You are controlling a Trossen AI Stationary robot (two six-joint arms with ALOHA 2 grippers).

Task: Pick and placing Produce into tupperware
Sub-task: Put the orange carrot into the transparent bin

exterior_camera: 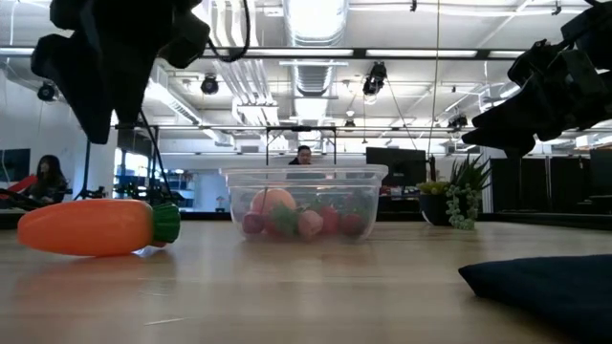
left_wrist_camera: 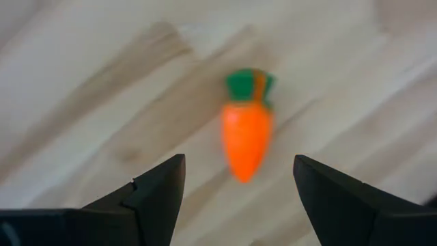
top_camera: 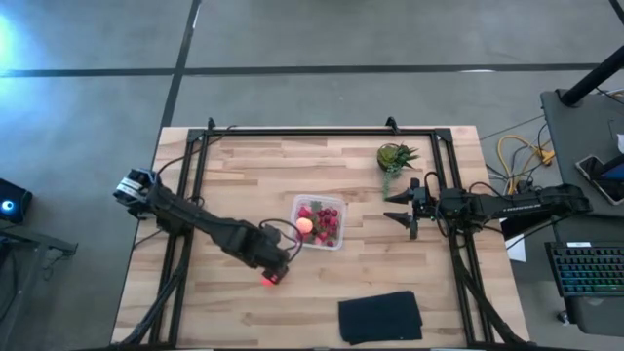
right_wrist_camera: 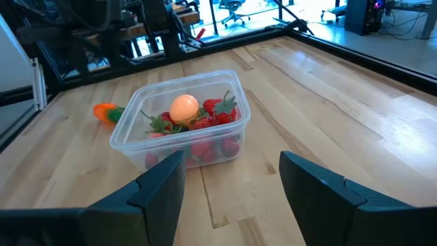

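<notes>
The clear tupperware (top_camera: pixel 319 221) stands mid-table, holding several red berries (right_wrist_camera: pixel 213 113) and a pink-orange round fruit (right_wrist_camera: pixel 184 107). The orange carrot with a green top (left_wrist_camera: pixel 246 127) lies on its side on the wood, near-left of the tub; it also shows in the low view (exterior_camera: pixel 96 226). My left gripper (left_wrist_camera: pixel 239 184) is open, above the carrot, pointing down, a finger on either side, not touching. My right gripper (right_wrist_camera: pixel 232 179) is open and empty at the table's right, facing the tub.
A spiky green potted plant (top_camera: pixel 395 156) stands at the far right. A black folded cloth (top_camera: pixel 380 317) lies at the near edge, right of centre. A dark metal frame (top_camera: pixel 322 130) runs along the table's far and side edges. People show in the room beyond.
</notes>
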